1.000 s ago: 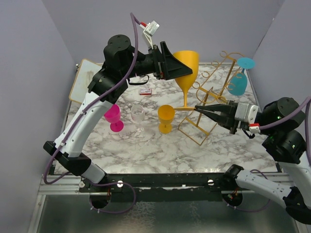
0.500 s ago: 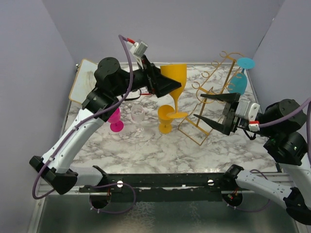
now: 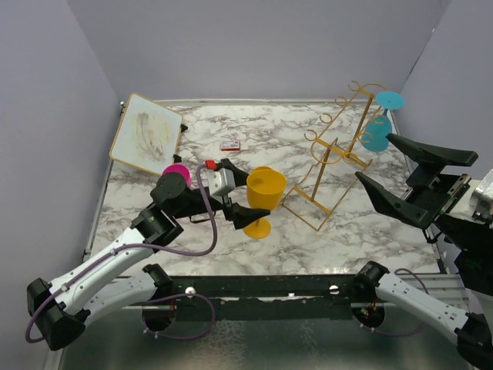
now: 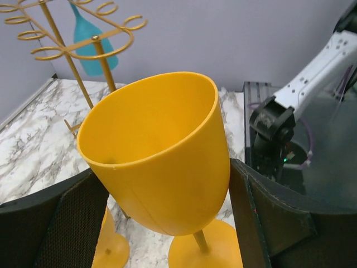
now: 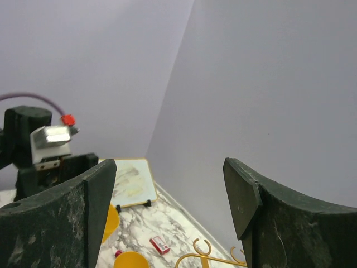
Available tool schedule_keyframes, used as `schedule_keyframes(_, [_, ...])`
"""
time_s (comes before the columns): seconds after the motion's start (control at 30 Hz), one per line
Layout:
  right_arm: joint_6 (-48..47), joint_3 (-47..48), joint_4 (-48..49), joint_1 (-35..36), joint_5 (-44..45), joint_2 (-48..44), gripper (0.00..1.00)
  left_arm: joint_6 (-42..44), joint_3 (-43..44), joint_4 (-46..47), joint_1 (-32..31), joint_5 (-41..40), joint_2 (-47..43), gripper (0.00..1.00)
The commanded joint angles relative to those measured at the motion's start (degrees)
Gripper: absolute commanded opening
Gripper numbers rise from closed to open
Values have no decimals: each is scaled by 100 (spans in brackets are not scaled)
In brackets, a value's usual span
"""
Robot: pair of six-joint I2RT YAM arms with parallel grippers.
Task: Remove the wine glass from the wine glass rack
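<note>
While the left gripper (image 3: 253, 210) clamps the yellow glass (image 3: 266, 187) upright by its bowl, mostly hiding a second yellow glass (image 4: 111, 245), the right gripper (image 3: 374, 159) gapes wide, empty. Beyond, apart from both, stands the gold rack (image 3: 333, 158), a blue glass (image 3: 377, 136) hanging on it.

Wine glass (image 4: 162, 162) is matt plastic, rack (image 4: 105, 64) gold wire

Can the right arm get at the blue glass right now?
Probably yes: the right gripper is open and empty, and the blue glass hangs on the near side of the rack, with nothing between them.
</note>
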Motion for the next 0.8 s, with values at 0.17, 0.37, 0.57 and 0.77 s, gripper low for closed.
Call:
schedule_keyframes(0.17, [170, -273, 417, 28, 734, -78, 79, 1560, -1165, 1455, -1225, -978, 142, 80])
schedule_keyframes(0.37, [117, -333, 400, 27, 976, -267, 79, 1437, -2038, 2890, -1536, -2020, 361, 79])
schedule_keyframes(0.57, [-61, -405, 502, 28, 1394, -399, 81, 1658, -2758, 4190, -1628, -2517, 627, 78])
schedule_keyframes(0.77, [-87, -374, 644, 28, 1992, -392, 84, 1736, -3316, 5156, -1628, -2876, 1010, 78])
